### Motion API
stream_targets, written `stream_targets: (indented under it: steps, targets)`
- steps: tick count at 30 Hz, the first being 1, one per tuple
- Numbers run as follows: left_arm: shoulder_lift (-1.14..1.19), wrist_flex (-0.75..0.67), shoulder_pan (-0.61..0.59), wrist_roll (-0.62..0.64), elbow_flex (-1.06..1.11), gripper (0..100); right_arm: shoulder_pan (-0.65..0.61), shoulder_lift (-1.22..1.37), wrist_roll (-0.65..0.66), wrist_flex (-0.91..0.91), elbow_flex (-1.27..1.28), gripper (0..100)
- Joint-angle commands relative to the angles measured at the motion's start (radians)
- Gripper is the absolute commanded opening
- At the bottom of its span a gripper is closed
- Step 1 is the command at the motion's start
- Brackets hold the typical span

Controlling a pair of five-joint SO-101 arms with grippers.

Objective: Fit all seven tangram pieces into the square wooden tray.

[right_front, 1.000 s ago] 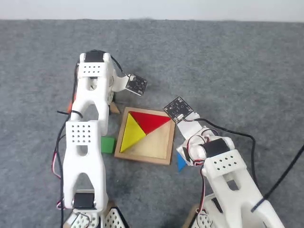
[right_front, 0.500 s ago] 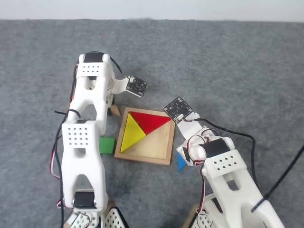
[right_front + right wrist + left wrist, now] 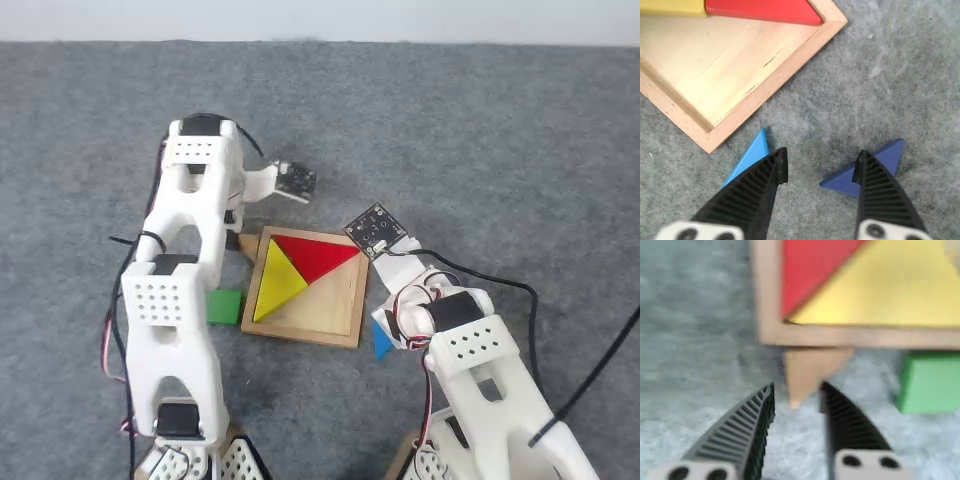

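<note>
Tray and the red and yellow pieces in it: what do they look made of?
The tray looks like bare light wood: grain streaks show on its floor. The red piece and yellow piece look like painted wood, matte and even; plastic cannot be ruled out.

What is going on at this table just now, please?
Tangram pieces are being fitted into a square wooden tray. A red triangle and a yellow triangle already lie inside. The left gripper, open, straddles the tip of a tan piece outside the tray's rim, near a green piece. The right gripper hangs open above a light blue triangle and a dark blue triangle beside the tray.
</note>
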Motion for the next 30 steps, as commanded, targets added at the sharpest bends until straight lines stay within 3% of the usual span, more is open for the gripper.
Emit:
stream_targets:
  steps: [1, 11, 25, 30]
  targets:
    - [0.006, -0.057, 0.035, 0.041, -0.013, 23, 0.016, 0.004, 0.014, -0.008, -0.009, 22.3]
    - [0.009, -0.021, 0.081, -0.031, -0.010, 23, 0.016, 0.004, 0.014, -0.008, -0.009, 22.3]
    - [0.009, 0.032, 0.084, -0.094, -0.008, 5, 0.016, 0.004, 0.014, -0.010, -0.009, 22.3]
    - [0.009, 0.094, 0.078, -0.087, -0.035, 4, 0.016, 0.004, 0.014, -0.010, -0.009, 22.3]
